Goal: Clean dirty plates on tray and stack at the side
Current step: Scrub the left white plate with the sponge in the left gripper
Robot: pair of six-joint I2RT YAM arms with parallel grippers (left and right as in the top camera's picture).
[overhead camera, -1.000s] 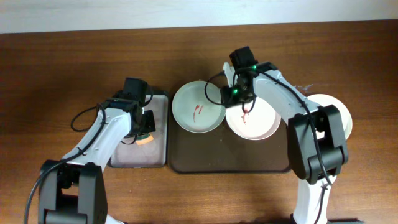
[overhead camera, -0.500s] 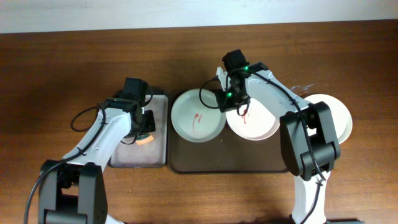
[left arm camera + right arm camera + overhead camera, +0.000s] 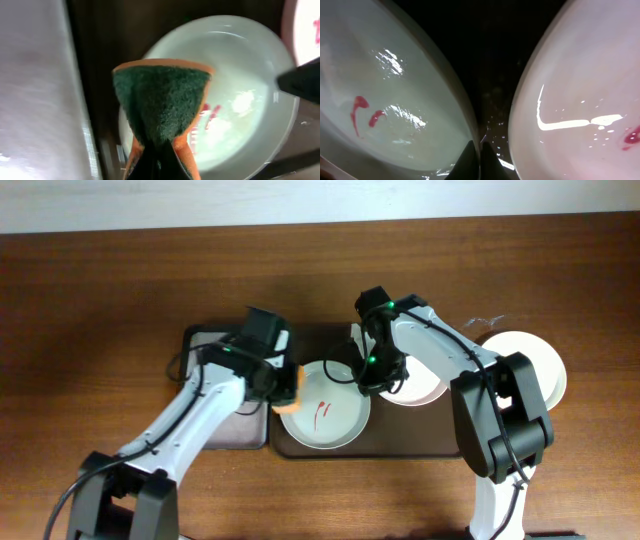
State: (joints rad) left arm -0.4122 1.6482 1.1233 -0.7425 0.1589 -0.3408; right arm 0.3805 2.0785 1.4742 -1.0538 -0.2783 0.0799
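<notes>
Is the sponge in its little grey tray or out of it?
Out. The left end effector holds the sponge over the pale green plate, beside the grey tray.

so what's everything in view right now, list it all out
table: one, brown wood, under everything
large tray: one, dark brown, centre
small tray: one, grey, left of the large tray
green plate: one, pale green with red smears, left end of the large tray
pink plate: one, pinkish with a red smear, on the large tray right of the green plate
white plate: one, white, on the table at the far right
sponge: one, orange with a green pad, over the green plate's left edge
left gripper: shut on the sponge
right gripper: closed at the green plate's right rim
</notes>
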